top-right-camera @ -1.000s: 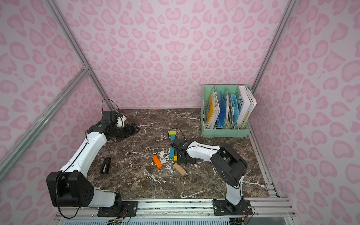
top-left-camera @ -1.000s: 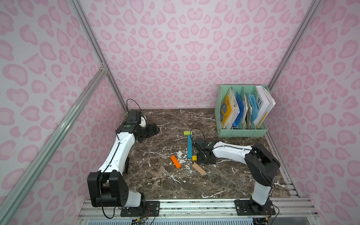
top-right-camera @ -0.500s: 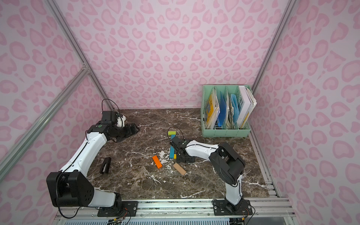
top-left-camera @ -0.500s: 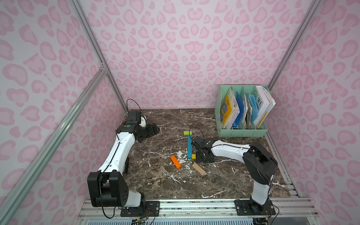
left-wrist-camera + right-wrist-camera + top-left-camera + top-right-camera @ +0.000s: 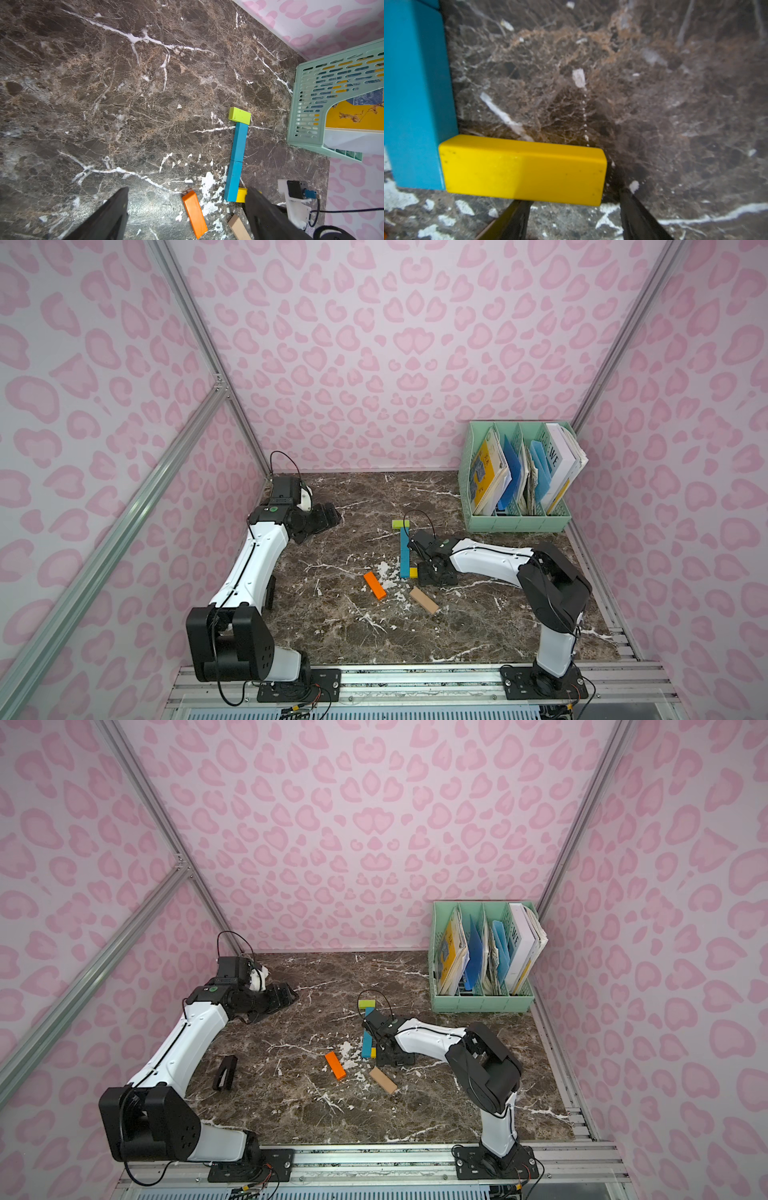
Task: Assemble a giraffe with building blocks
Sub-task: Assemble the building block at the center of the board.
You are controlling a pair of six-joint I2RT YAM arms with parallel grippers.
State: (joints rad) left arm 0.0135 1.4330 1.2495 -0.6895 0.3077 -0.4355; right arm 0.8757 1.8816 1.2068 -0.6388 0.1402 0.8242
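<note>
The half-built giraffe (image 5: 404, 556) lies flat at about the bench (image 5: 332, 635) centre. The green block (image 5: 239, 115) is at 12, with two blue blocks (image 5: 239, 141) in line below it. The yellow block (image 5: 521, 168) is butted against the neck's foot and points to 3. The orange block (image 5: 375, 585) and tan block (image 5: 424, 600) lie loose at 7 and 5 o'clock of that foot.

All are judged light, stiff and smooth-painted, best pinched across the narrow sides at mid-length.

The right gripper (image 5: 574, 196) sits at the yellow block, jaws apart, nothing clamped. The left gripper (image 5: 187, 190) is spread wide and empty, at 10 o'clock.

In both top views the yellow block is mostly covered. The tan block is cut off in the left wrist view.
</note>
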